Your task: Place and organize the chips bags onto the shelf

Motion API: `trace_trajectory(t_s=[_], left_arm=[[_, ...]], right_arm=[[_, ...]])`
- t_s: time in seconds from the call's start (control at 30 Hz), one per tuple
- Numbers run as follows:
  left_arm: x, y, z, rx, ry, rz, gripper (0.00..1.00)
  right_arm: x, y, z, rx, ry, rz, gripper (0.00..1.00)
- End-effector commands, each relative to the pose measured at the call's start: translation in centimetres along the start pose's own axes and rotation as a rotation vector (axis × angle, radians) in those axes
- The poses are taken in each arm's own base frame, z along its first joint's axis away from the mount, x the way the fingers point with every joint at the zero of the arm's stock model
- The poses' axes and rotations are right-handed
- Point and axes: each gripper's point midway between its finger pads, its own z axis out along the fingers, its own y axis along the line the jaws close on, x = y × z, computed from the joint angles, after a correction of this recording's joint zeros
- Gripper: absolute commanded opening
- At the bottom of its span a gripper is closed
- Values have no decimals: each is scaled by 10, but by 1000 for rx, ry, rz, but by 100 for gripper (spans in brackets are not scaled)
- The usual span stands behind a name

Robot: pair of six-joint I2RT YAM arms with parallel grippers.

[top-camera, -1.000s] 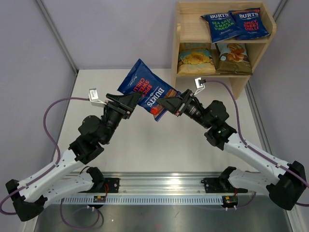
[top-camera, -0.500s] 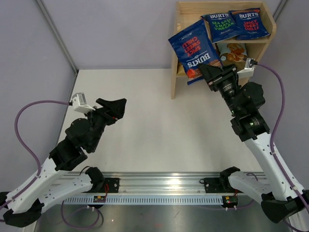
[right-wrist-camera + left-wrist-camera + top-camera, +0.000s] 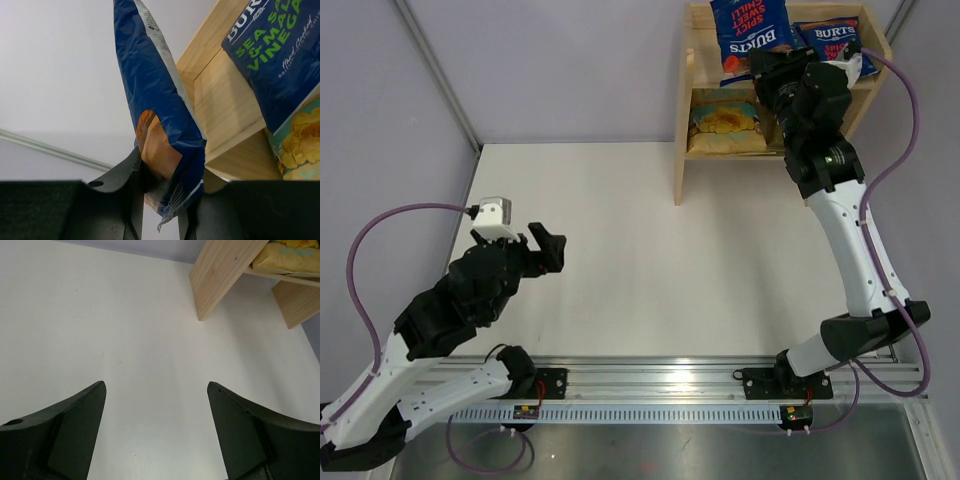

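Held bag: I see the dark blue BURTS bag point(image 3: 160, 120) upright at the shelf point(image 3: 683, 150), left end of its top tier; whether it touches the board, I can't tell.
Right gripper point(image 3: 161, 210): pinching that bag's lower edge.
Other bags: sea-salt bag point(image 3: 280, 55) beside it, tan bag point(image 3: 725, 122) below.
Left gripper point(image 3: 156, 430): spread wide, holding nothing, above the desk point(image 3: 125, 330).

Held Burts bag point(image 3: 748, 30): upper end cut off by the top edge of the top view.
Sea salt and malt vinegar bag point(image 3: 272, 55): cropped by the right wrist view's top and right edges; hidden behind the held bag in the top view.
Lower-tier chips bag point(image 3: 295, 150): corner only; which of the two cannot be told.
Shelf point(image 3: 220, 275): the left wrist view shows both side panels and a tier edge.
Left gripper fingers point(image 3: 70, 425): bases cut off at the bottom edge.
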Motion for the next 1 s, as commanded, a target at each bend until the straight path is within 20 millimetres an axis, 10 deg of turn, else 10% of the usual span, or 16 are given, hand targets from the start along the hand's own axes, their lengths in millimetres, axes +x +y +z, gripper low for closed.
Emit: trace_trajectory(t_s=[0.0,0.33,0.97], left_arm=[[-2,19,-14,-18,-10,80,87],[14,46,-19,-72,-41,129,88],[44,50,-4,-83,6,189,86]], right_arm=[[-25,10,15,42,-94,10,13],[17,-9,82,128,8,-58,18],[50,-16,100,133,50,-86,27]])
